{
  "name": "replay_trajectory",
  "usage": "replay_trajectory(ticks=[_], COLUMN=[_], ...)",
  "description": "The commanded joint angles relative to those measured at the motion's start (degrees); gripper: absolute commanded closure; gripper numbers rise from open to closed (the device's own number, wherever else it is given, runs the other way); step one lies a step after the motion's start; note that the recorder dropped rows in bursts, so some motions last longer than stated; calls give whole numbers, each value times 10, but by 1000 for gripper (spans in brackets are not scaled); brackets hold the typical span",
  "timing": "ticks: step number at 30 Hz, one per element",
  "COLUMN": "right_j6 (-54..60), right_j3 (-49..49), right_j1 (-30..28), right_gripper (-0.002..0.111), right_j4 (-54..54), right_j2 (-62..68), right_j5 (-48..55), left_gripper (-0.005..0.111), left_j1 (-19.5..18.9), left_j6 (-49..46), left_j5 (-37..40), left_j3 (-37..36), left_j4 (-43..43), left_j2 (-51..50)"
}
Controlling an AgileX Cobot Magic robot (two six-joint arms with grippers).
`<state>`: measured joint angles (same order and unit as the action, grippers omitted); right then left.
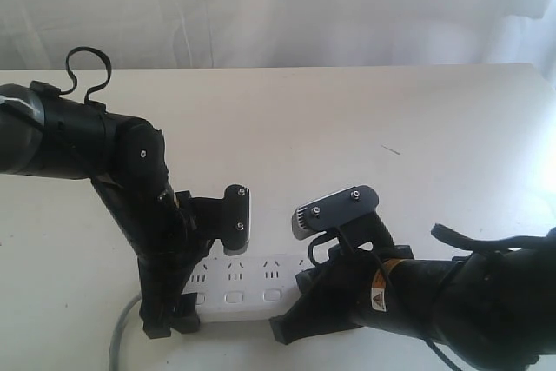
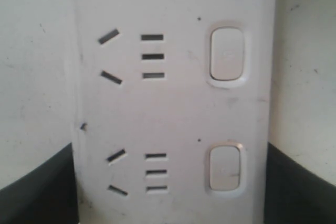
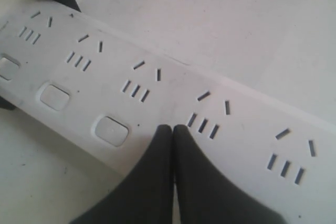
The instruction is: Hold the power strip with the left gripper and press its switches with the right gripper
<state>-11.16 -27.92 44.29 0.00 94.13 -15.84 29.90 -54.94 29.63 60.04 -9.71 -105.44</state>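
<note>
The white power strip (image 1: 248,277) lies flat near the table's front edge, its grey cord (image 1: 122,347) leaving at the left. My left gripper (image 1: 178,293) straddles the strip's left end. In the left wrist view its black fingers (image 2: 302,184) press both long edges of the power strip (image 2: 173,108), with two switches (image 2: 227,53) showing between them. My right gripper (image 3: 173,128) is shut, its tips together and empty, resting on the strip's face (image 3: 173,90) just past a visible switch (image 3: 110,131). What lies under the tips is hidden. Seen from the exterior view, the right gripper (image 1: 300,288) sits on the strip's right part.
The white table (image 1: 365,128) reaches back to a pale curtain (image 1: 278,6). A small dark mark (image 1: 391,149) lies on the right half. The right arm (image 1: 452,301) fills the front right corner, and the left arm (image 1: 78,141) comes in from the left.
</note>
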Motion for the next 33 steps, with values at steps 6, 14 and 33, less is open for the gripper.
replay_trajectory(ticks=[6, 14, 33], right_j6=[5, -22, -19], right_j3=[7, 6, 8], right_j1=[-3, -3, -3], right_gripper=[108, 108, 108], right_j4=[0, 6, 0], right_j2=[9, 45, 45], right_j5=[73, 141, 139], left_gripper=[107, 107, 107], left_j1=[0, 0, 0], left_j6=[-4, -5, -5], left_j5=[46, 46, 46], left_j3=[-15, -15, -15], left_j4=[-11, -11, -15], left_j2=[-19, -19, -19])
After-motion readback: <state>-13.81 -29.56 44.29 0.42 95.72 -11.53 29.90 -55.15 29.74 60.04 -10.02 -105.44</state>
